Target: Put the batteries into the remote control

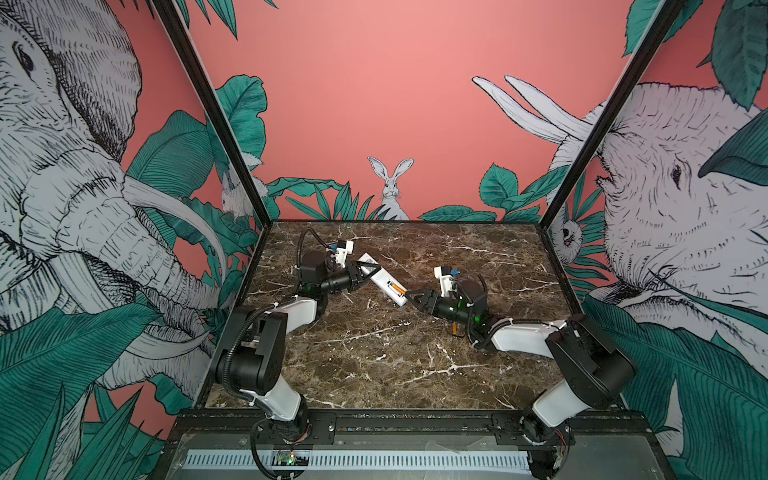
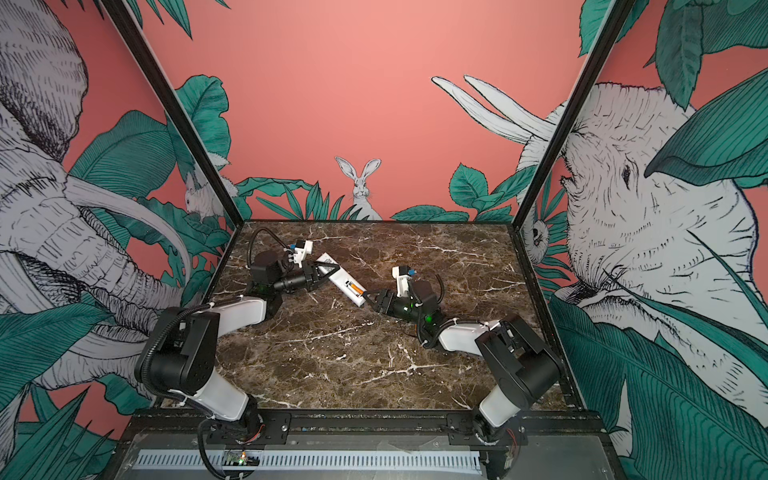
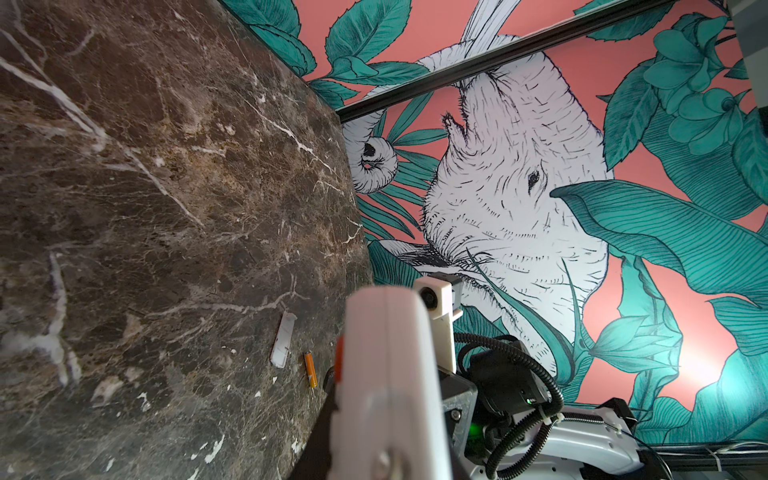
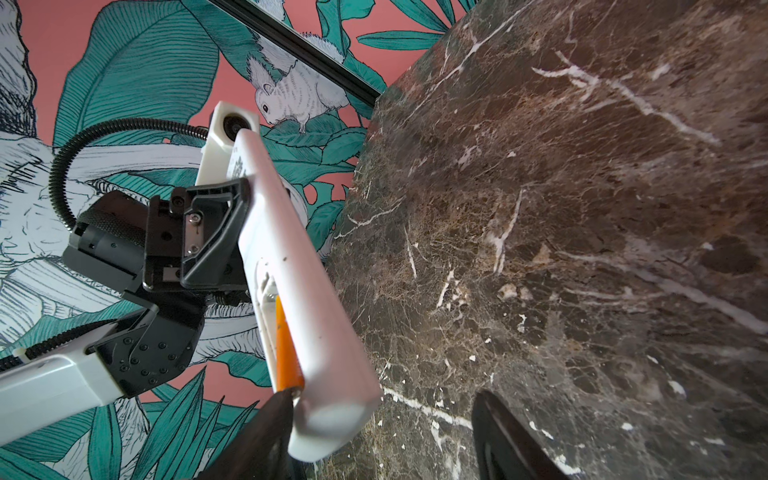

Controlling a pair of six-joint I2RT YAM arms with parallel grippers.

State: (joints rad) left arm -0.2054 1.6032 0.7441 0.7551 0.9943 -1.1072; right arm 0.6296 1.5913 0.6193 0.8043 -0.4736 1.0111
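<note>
The white remote control (image 1: 384,282) (image 2: 340,282) hangs tilted over the marble, back side up, with its battery bay uncovered. My left gripper (image 1: 368,270) (image 2: 326,272) is shut on its far end, as the right wrist view also shows (image 4: 232,224). One orange battery (image 1: 397,287) (image 4: 284,349) lies in the bay. My right gripper (image 1: 409,296) (image 4: 382,399) stands open around the remote's near end (image 4: 332,415); one finger (image 4: 274,419) touches the battery's tip, the other stays clear. A second battery (image 3: 310,369) (image 1: 455,328) lies on the table under my right arm.
The white battery cover (image 3: 283,340) lies on the marble table (image 1: 374,365) beside the loose battery. Printed walls with black corner posts (image 1: 552,199) close the table on three sides. My right forearm (image 1: 523,332) rests low over the table's right half.
</note>
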